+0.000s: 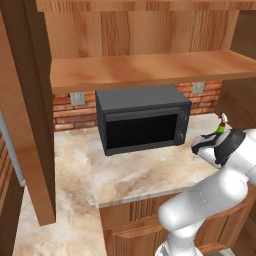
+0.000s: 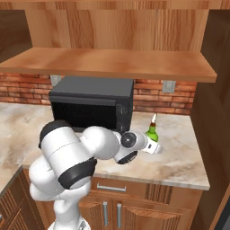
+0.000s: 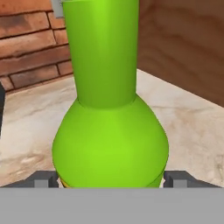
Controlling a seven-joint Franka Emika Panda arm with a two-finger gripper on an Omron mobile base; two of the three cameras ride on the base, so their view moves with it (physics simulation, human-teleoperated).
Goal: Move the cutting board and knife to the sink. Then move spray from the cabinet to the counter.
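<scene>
Between our spread fingers (image 3: 43, 179) stands the spray (image 3: 110, 131), upright on the counter (image 3: 192, 127) w/ gripper (image 3: 111, 180) jaws either side, not pinching; brick wall (image 3: 26, 39) beyond it.

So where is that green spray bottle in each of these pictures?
Left base view: spray bottle at the right edge, behind the arm.
Right base view: right of centre, on the counter.
Hand view: centre, close up.
Shared landmark: the brick wall.

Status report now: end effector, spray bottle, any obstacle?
End effector open, fingers either side of spray. Spray upright on counter, right of microwave. Nothing in the way.
</scene>
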